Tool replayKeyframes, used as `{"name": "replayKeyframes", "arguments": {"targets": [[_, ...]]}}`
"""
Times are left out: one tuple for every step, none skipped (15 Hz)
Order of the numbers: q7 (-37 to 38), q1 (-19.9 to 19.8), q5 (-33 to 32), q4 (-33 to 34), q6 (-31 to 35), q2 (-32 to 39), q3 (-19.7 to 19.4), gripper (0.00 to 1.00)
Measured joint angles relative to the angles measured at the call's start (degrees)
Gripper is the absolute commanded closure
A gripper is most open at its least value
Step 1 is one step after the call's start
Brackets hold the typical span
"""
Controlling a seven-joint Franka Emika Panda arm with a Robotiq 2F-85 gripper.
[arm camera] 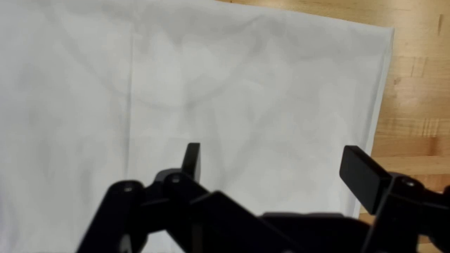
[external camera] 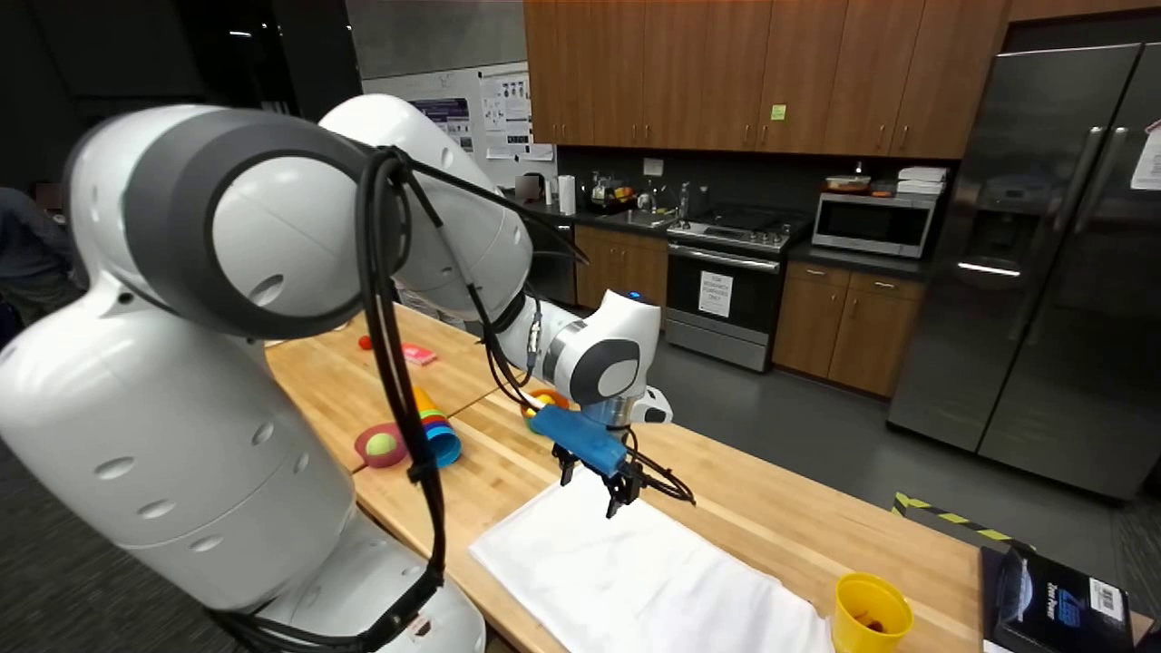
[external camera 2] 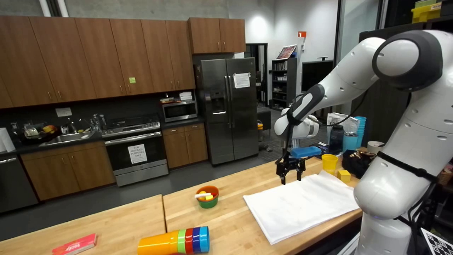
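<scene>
My gripper (external camera: 588,497) is open, with nothing between its fingers. It hangs pointing down above a white cloth (external camera: 653,580) spread on the wooden table. In an exterior view the gripper (external camera 2: 291,181) is over the cloth's far edge (external camera 2: 300,207), apart from it. In the wrist view the cloth (arm camera: 246,88) fills most of the picture, with a long crease at left and faint wrinkles. Both fingertips (arm camera: 271,151) show wide apart there, the right one near the cloth's right edge. A yellow cup (external camera 2: 330,163) and a yellow cube (external camera 2: 343,176) stand by the cloth's end.
A green and orange bowl (external camera 2: 208,204) holds small items. Nested coloured cups (external camera 2: 170,242) lie on their side. A pinkish bowl (external camera: 385,462) holds a tennis ball (external camera: 381,444). A pink box (external camera 2: 74,244) lies further along. A black box (external camera: 1057,599) is at the table's end.
</scene>
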Motion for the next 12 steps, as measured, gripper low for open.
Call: {"name": "replayKeyframes", "arguments": {"targets": [[0.00, -0.07, -0.42, -0.12, 0.43, 0.08, -0.06, 0.00], [0.01, -0.27, -1.16, -0.31, 1.14, 0.30, -0.13, 0.00], [0.19, -0.70, -2.22, -0.53, 2.33, 0.80, -0.32, 0.00], [0.30, -1.39, -3.53, -0.71, 4.13, 1.67, -0.60, 0.00], [0.27, -2.25, -5.29, -0.74, 6.43, 2.94, -1.13, 0.00], [0.22, -3.30, -7.56, -0.72, 9.47, 4.52, -1.87, 0.00], [-0.90, -4.40, -10.12, -0.68, 13.33, 6.36, -2.86, 0.00], [-3.57, -5.37, -12.39, -0.59, 17.57, 8.37, -4.04, 0.00], [-6.70, -6.24, -14.33, -0.39, 21.52, 10.41, -5.28, 0.00], [-9.84, -6.99, -15.75, -0.06, 25.07, 12.38, -6.37, 0.00], [-12.93, -7.59, -16.67, 0.32, 28.24, 14.12, -7.18, 0.00], [-15.03, -7.98, -17.02, 0.74, 30.22, 15.48, -7.67, 0.00]]}}
